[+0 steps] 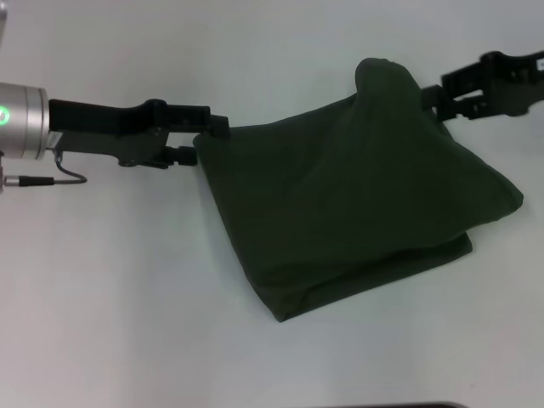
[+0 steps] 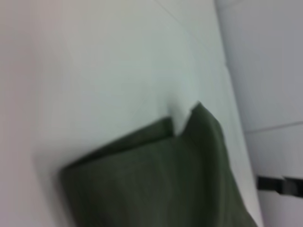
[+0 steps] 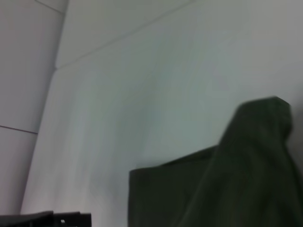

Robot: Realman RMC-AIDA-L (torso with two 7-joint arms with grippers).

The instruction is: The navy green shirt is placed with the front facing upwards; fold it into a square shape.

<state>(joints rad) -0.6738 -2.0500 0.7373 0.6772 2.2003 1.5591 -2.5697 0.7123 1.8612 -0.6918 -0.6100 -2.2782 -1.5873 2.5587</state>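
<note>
The navy green shirt (image 1: 357,204) lies folded in a dark olive bundle on the white table, with no lettering showing. My left gripper (image 1: 206,134) is open at its far left corner. My right gripper (image 1: 435,100) is part open at the far right corner, which is pulled up into a peak. The top layer lies between the two grippers, while the near edge rests on the table. The left wrist view shows the shirt (image 2: 165,179) with a raised corner, and the right wrist view shows the shirt (image 3: 227,179) rising to a peak.
The white table (image 1: 127,297) spreads around the cloth on all sides. A dark strip at the near edge (image 1: 425,405) marks the table's front. The other arm shows as a dark shape in each wrist view (image 2: 279,185) (image 3: 47,220).
</note>
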